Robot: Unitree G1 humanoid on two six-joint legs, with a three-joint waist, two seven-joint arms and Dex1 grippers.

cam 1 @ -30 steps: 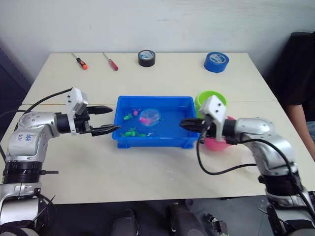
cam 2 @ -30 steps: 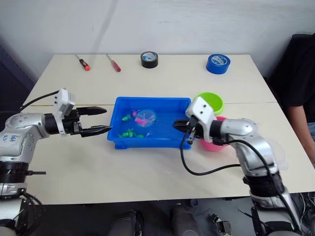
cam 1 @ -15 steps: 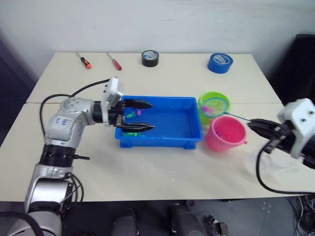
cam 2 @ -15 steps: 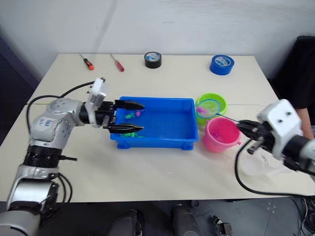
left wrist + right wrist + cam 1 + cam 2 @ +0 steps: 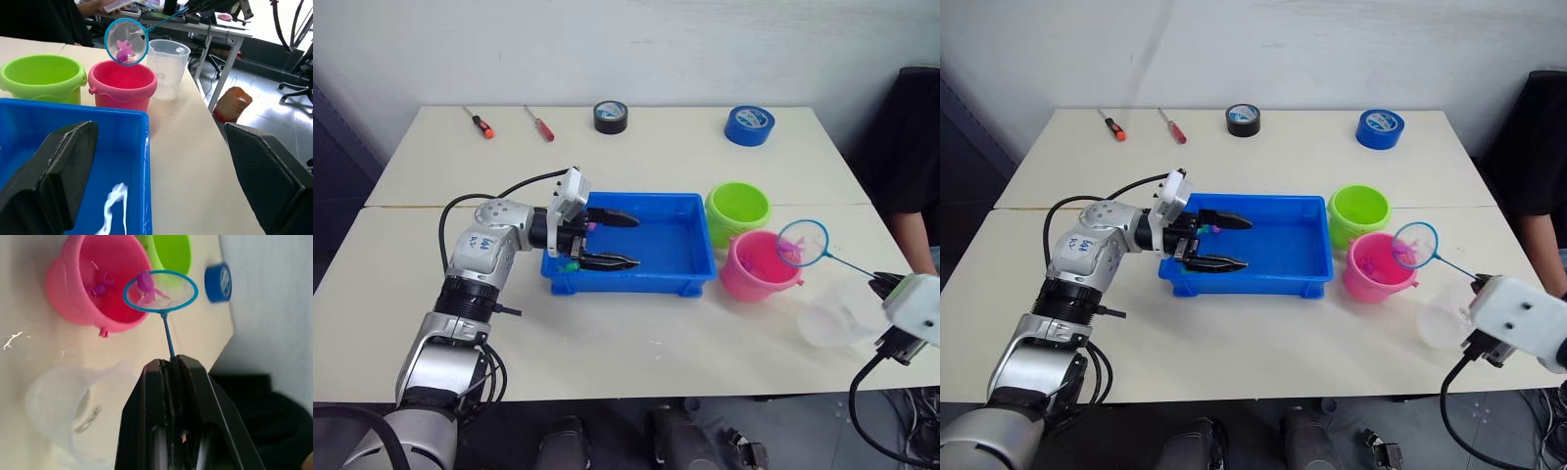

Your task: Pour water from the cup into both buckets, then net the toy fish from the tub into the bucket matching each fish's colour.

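Note:
The blue tub [image 5: 677,257] sits mid-table with small green fish [image 5: 570,264] at its left end. My left gripper [image 5: 626,240] hangs open over that end, nothing between its fingers [image 5: 54,181]. Right of the tub stand the green bucket [image 5: 737,208] and the pink bucket [image 5: 759,266], which has a pink fish [image 5: 100,286] inside. My right gripper [image 5: 171,360] is shut on the net's thin handle. The net [image 5: 802,243] hovers just above the pink bucket's right rim with a magenta fish [image 5: 145,281] in its mesh. The clear cup [image 5: 837,313] stands near the right gripper.
Two red-handled screwdrivers [image 5: 477,121] [image 5: 538,123], a black tape roll [image 5: 609,116] and a blue tape roll [image 5: 745,124] lie along the table's far edge. A person in dark clothing [image 5: 913,147] sits beside the right edge.
The right gripper lifted the net out of the tub with a pink fish and carried it right, over the pink bucket. The left gripper moved right, over the tub's left end.

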